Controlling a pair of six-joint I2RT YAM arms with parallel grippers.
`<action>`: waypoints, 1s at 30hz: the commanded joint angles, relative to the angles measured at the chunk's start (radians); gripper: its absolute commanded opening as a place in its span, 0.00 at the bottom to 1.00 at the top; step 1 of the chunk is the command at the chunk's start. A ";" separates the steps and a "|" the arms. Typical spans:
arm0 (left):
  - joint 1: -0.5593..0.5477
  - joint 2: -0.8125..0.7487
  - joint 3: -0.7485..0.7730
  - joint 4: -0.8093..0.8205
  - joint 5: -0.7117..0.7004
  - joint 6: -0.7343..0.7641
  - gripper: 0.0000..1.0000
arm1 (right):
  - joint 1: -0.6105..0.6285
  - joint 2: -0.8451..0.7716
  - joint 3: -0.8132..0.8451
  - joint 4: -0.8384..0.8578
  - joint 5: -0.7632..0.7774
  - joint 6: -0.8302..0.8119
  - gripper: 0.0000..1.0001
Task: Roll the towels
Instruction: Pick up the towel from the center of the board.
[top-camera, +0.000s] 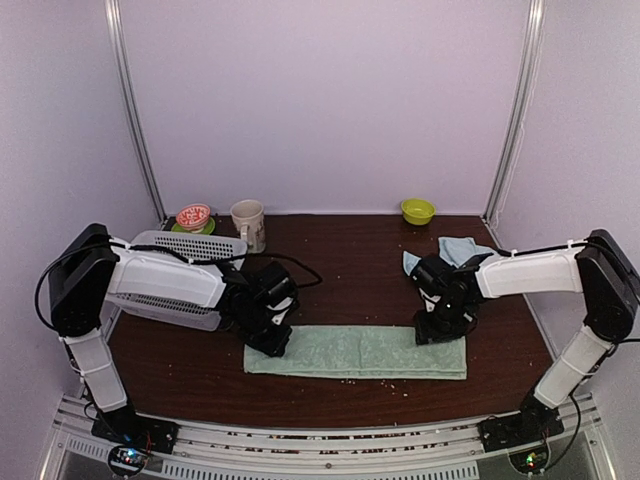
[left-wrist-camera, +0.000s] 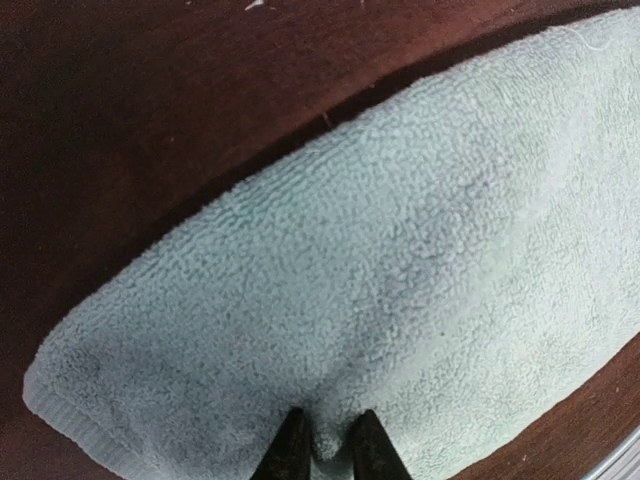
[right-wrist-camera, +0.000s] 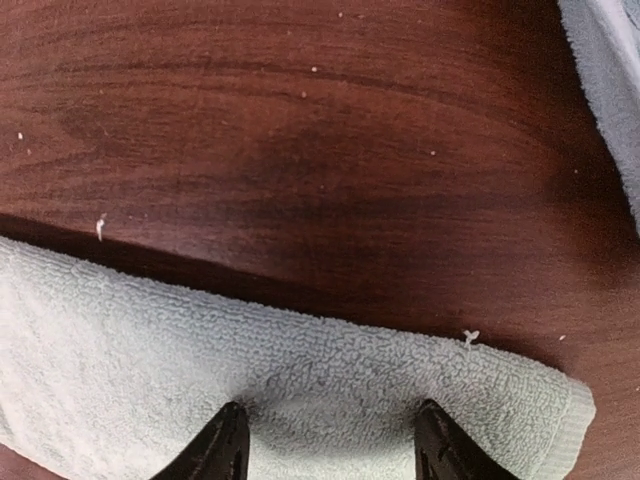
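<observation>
A pale mint green towel (top-camera: 357, 352) lies folded into a long flat strip on the dark wood table (top-camera: 350, 260). My left gripper (top-camera: 272, 343) presses on its left end; in the left wrist view the fingers are nearly closed, pinching a small tuft of the towel (left-wrist-camera: 420, 250) at the gripper (left-wrist-camera: 328, 450). My right gripper (top-camera: 436, 334) rests on the right end; in the right wrist view the gripper (right-wrist-camera: 330, 445) is wide open, its tips pressing down on the towel (right-wrist-camera: 150, 370). A crumpled light blue towel (top-camera: 456, 250) lies behind my right arm, its edge in the right wrist view (right-wrist-camera: 610, 90).
A white mesh basket (top-camera: 190, 245) lies at the back left, mostly under my left arm. A cream mug (top-camera: 248, 222) and a red-patterned bowl on a green saucer (top-camera: 193, 216) stand beside it. A yellow-green bowl (top-camera: 417, 210) sits at the back right.
</observation>
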 joint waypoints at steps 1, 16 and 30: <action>0.000 -0.014 -0.056 0.058 0.017 -0.040 0.10 | -0.005 -0.094 0.036 -0.051 0.009 0.036 0.59; -0.025 -0.096 -0.154 0.087 -0.011 -0.120 0.05 | -0.005 -0.575 -0.342 0.064 0.043 0.414 0.63; -0.025 -0.209 -0.036 -0.034 -0.041 -0.053 0.49 | -0.172 -0.417 -0.335 0.054 0.004 0.219 0.46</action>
